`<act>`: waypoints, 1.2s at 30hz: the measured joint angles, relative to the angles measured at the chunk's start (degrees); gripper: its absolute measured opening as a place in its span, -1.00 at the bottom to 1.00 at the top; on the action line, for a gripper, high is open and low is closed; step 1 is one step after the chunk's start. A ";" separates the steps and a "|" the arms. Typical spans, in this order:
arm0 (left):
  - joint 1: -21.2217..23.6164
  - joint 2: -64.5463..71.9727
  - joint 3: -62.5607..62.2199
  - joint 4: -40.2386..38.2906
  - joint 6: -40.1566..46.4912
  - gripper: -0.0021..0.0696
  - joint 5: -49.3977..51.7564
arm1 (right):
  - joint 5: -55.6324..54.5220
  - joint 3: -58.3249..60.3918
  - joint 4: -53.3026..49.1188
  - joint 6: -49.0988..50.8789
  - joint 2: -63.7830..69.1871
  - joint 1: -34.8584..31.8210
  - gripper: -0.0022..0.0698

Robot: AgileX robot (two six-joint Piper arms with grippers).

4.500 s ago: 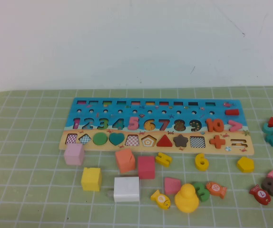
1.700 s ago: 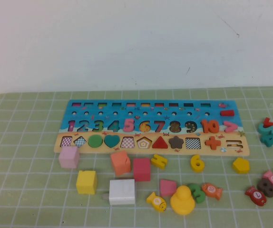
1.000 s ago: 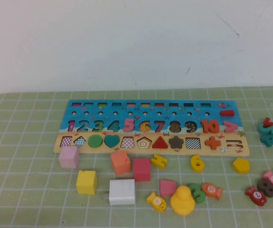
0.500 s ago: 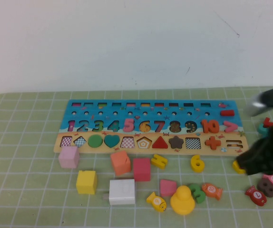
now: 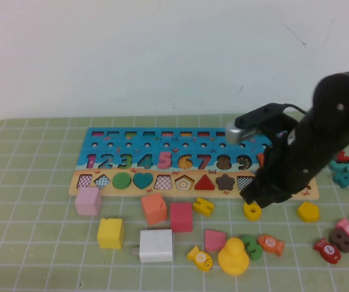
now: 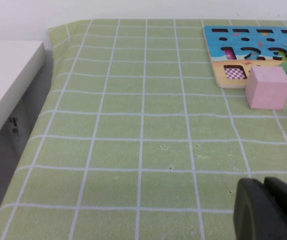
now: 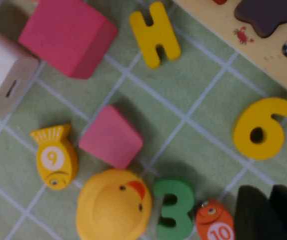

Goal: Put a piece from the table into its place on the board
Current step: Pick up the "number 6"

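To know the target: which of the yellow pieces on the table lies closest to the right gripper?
The yellow 6, just below the right gripper. The yellow H-shaped piece and the yellow pentagon block lie farther to either side.

High view: raised, on the robot's side, angled down across the checked table [image 5: 34, 255] toward the back wall, taking in the whole board [image 5: 162, 161] at mid-frame. Left wrist view: low and close over the cloth, facing the board's near-left corner and pink cube [image 6: 267, 87], both also in the high view. Right wrist view: very close, looking steeply down on the yellow 6 [image 7: 261, 131], also in the high view.
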 joint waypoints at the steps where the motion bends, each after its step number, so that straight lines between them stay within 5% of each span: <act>1: 0.00 0.00 0.00 0.00 0.00 -0.95 0.00 | 1.02 -1.40 0.00 0.94 1.35 0.00 -0.76; 10: 0.00 0.00 0.00 0.00 0.00 -0.95 0.00 | 3.98 -7.32 -3.18 8.24 9.17 0.00 0.16; 22: 0.00 0.00 0.00 0.00 0.00 -0.95 0.00 | 0.84 -7.37 -3.09 9.09 13.57 0.00 0.21; 36: 0.00 0.00 0.00 0.00 0.00 -0.95 0.00 | -0.72 -7.71 -3.09 9.09 14.65 0.00 0.03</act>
